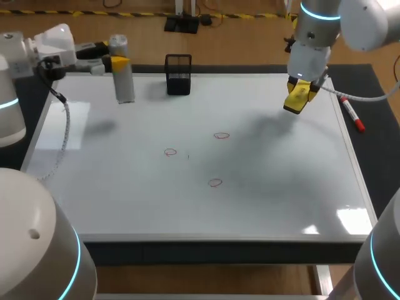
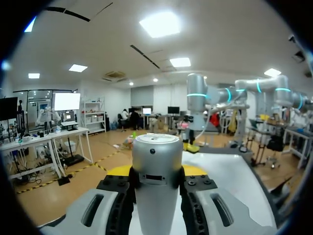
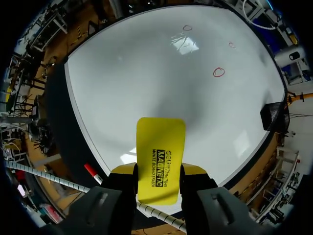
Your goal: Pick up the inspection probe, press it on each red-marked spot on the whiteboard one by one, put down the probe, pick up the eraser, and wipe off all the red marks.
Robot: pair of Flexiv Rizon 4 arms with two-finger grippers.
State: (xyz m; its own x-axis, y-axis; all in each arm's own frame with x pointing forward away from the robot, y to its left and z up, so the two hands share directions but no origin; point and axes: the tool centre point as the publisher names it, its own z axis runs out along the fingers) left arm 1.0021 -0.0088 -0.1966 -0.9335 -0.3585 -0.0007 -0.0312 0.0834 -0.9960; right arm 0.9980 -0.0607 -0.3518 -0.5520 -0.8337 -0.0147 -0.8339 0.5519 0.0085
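Observation:
The inspection probe [image 1: 124, 78], a silver cylinder, is held in the air above the whiteboard's [image 1: 125, 194] far left area. My left gripper [image 1: 117, 62] is shut on its upper part; in the left wrist view the probe [image 2: 156, 161] fills the gap between the fingers of that gripper [image 2: 156, 193]. My right gripper [image 1: 300, 94] hangs above the board's far right area, shut on the yellow eraser [image 1: 297, 99]. The eraser [image 3: 160, 156] sticks out ahead of this gripper [image 3: 157, 178]. Three red marks [image 1: 170, 152] [image 1: 221, 135] [image 1: 215, 182] lie mid-board, also seen as red marks [image 3: 218, 72] far ahead of the eraser.
A black mesh holder [image 1: 178, 74] stands at the board's far edge, right of the probe. A red marker [image 1: 352, 114] lies on the dark mat beside the board's right edge, near a white cable from my right arm.

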